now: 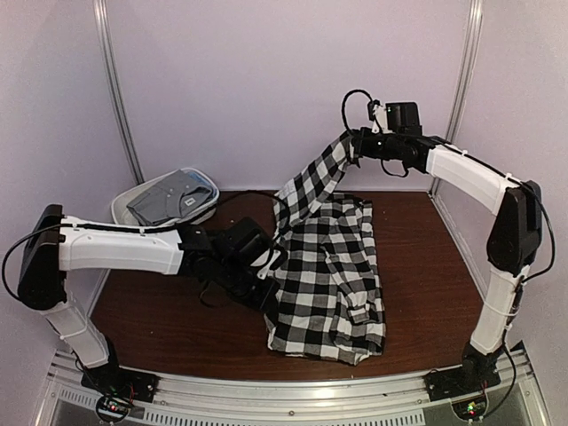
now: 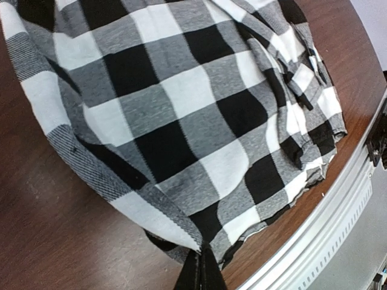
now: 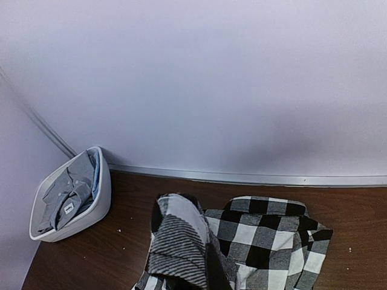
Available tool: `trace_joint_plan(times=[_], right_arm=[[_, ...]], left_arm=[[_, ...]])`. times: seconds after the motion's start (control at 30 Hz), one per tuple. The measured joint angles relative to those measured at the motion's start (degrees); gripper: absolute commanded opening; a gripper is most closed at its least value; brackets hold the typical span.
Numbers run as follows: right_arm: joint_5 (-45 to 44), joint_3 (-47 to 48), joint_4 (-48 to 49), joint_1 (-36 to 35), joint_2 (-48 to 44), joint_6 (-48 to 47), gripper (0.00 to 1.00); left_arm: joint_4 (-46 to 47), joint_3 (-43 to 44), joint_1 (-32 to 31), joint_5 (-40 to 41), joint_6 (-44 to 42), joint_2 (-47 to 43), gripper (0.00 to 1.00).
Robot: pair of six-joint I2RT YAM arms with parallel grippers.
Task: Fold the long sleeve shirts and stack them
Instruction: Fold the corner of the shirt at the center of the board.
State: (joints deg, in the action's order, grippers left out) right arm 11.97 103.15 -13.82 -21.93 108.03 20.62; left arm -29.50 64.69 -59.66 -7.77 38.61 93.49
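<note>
Saw checked shirt (image 1: 328, 275) spread on table (image 1: 177, 328), center-right, wrinkled. Found R gripper (image 1: 353, 145) clamped on a narrow strip of it, prob. a sleeve, held high nr back wall w/ cloth hanging down to the body. Found L gripper (image 1: 271, 266) low at shirt's left edge, fingers (image 2: 196, 275) pinched together on the fabric border. Spotted grey shirt (image 1: 164, 200) crumpled inside white tub (image 1: 124, 213), back-left corner, well apart from checked one.

The dark brown wooden table (image 1: 169, 333) carries 2 things. A black-and-white checked shirt (image 1: 333, 284) lies mostly spread over its middle, reaching toward the near edge. A white tub (image 3: 103, 199) sits at the far left corner.
</note>
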Motion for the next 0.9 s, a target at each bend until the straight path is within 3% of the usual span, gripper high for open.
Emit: trace_joint_plan(times=[0.47,0.9], right_arm=[[-1.22,-11.98,-0.55,7.74,-9.51,-2.47,0.0],[-4.24,-15.47,-2.14,8.81,-13.7,-4.52,0.0]], left_arm=[[-1.92,17.68,-4.72,-9.92,-8.31,18.1,0.0],[-2.08,21.64,-5.01,-14.36,-9.81,22.21,0.0]])
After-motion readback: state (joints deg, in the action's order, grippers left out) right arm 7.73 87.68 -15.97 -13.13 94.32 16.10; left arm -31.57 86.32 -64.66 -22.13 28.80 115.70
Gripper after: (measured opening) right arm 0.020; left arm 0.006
